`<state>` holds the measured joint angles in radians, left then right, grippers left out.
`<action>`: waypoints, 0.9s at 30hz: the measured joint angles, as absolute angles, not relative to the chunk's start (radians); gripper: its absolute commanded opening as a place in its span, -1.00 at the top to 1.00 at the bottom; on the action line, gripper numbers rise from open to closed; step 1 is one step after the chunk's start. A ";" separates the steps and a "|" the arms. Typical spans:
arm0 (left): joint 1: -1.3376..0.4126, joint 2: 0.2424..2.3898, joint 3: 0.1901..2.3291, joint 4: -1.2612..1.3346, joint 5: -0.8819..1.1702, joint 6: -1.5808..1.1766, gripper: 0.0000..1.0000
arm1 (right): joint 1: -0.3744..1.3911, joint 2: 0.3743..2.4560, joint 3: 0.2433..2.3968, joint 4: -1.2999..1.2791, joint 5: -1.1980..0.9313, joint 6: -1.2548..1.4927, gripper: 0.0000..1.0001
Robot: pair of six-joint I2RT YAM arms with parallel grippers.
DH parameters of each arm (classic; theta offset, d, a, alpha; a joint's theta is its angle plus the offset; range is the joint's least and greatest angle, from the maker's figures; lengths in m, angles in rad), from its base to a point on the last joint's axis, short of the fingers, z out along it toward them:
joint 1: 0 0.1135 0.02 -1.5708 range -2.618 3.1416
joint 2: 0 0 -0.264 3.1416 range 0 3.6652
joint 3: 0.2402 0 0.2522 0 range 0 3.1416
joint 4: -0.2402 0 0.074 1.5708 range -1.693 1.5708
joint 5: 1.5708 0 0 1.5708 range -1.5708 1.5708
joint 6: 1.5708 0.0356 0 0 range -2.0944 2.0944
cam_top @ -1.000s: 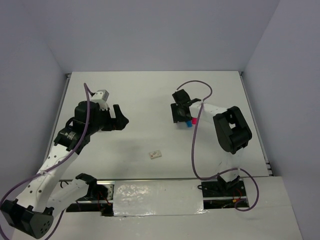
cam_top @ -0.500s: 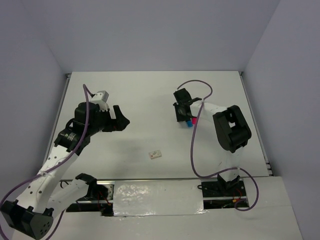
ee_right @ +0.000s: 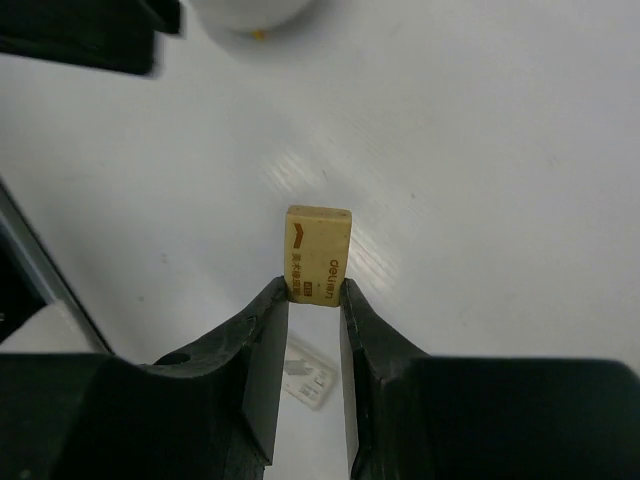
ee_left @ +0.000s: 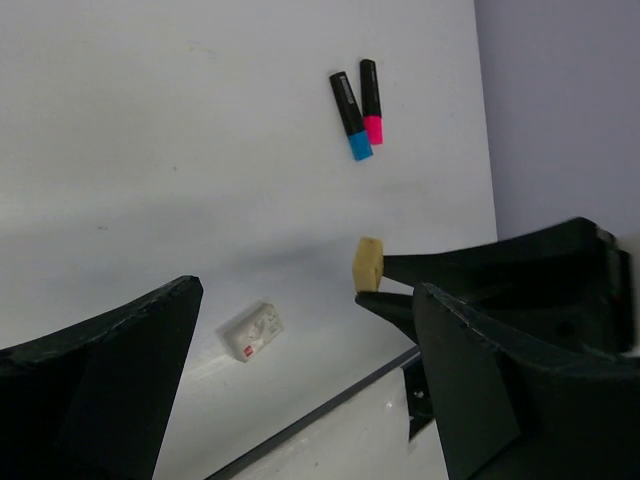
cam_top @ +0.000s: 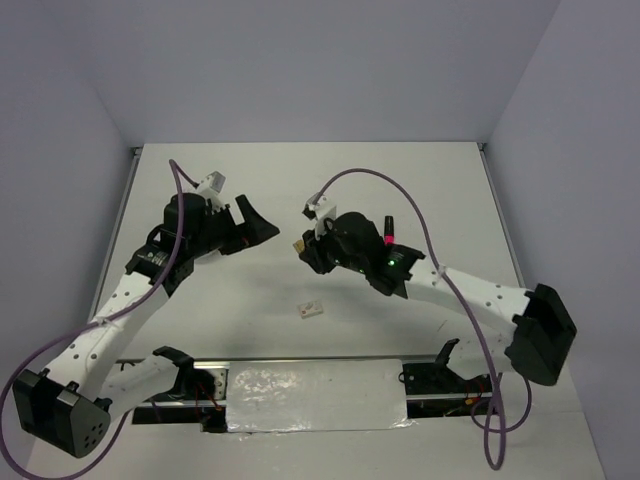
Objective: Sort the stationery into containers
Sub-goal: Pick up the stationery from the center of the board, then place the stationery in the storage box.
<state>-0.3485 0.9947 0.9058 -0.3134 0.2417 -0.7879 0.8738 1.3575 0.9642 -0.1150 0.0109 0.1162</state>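
My right gripper (cam_top: 303,247) is shut on a tan eraser (cam_top: 298,243) and holds it above the table's middle; in the right wrist view the eraser (ee_right: 318,253) stands upright between the fingertips of the gripper (ee_right: 314,295). My left gripper (cam_top: 262,222) is open and empty, just left of it. The left wrist view shows the held eraser (ee_left: 368,264), a blue highlighter (ee_left: 352,118) and a pink highlighter (ee_left: 371,102) lying side by side. The pink highlighter (cam_top: 388,232) peeks out by the right arm. A round white tub's edge (ee_right: 250,10) shows at the top of the right wrist view.
A small white wrapped block with a red mark (cam_top: 311,309) lies on the table near the front edge; it also shows in the left wrist view (ee_left: 252,332) and under the right fingers (ee_right: 308,378). The table's front rail (cam_top: 310,360) runs in front of it.
My right arm has swung from beside the highlighters at the right to the table's middle, now gripping the tan eraser. My left gripper has shifted slightly right and farther back.
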 measured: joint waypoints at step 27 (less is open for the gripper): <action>-0.511 1.002 0.911 -0.206 0.351 -0.871 0.73 | 1.021 1.181 0.910 0.031 0.043 0.034 0.57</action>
<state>-0.5106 1.0019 0.9112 -0.2062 0.3508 -0.8711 1.0214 1.1809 0.9104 0.0315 0.0429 0.0338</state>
